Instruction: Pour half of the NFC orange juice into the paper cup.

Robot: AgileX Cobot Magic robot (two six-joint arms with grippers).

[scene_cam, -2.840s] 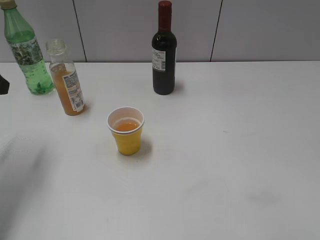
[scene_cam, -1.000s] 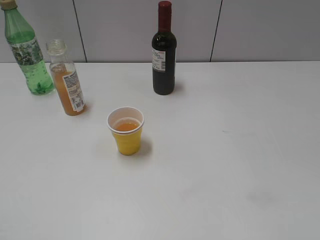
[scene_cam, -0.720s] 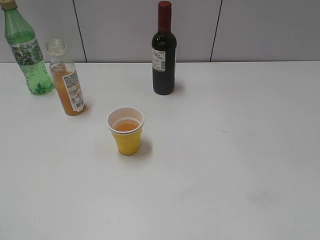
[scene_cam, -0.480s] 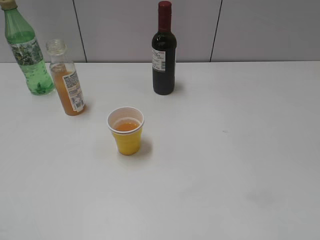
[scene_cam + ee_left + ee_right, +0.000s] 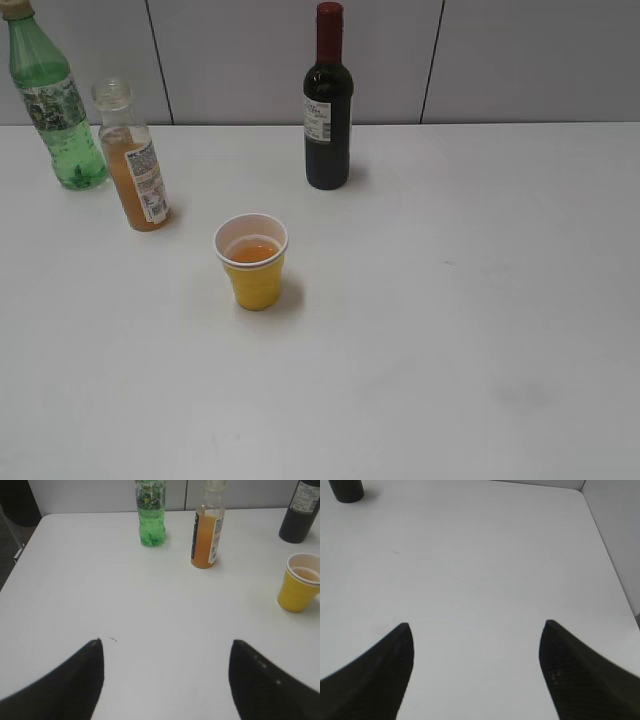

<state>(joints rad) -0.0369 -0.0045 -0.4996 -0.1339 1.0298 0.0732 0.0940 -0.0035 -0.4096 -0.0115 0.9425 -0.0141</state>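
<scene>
The NFC orange juice (image 5: 133, 168) stands upright and uncapped at the back left of the white table, roughly half full; the left wrist view has it far ahead (image 5: 206, 532). The yellow paper cup (image 5: 252, 262) stands in front of it toward the middle, holding orange liquid, and shows at the right edge of the left wrist view (image 5: 299, 582). My left gripper (image 5: 166, 642) is open over bare table, well short of both. My right gripper (image 5: 476, 625) is open too, over bare table on the right side. Neither arm shows in the exterior view.
A green plastic bottle (image 5: 52, 100) stands at the back left next to the juice. A dark wine bottle with a red cap (image 5: 328, 100) stands at the back centre. A grey panelled wall runs behind. The table's right edge (image 5: 610, 555) shows in the right wrist view.
A dark piece of the left arm and its shadow at the exterior view's left edge have gone out of view. Bottles and cup have not moved.
</scene>
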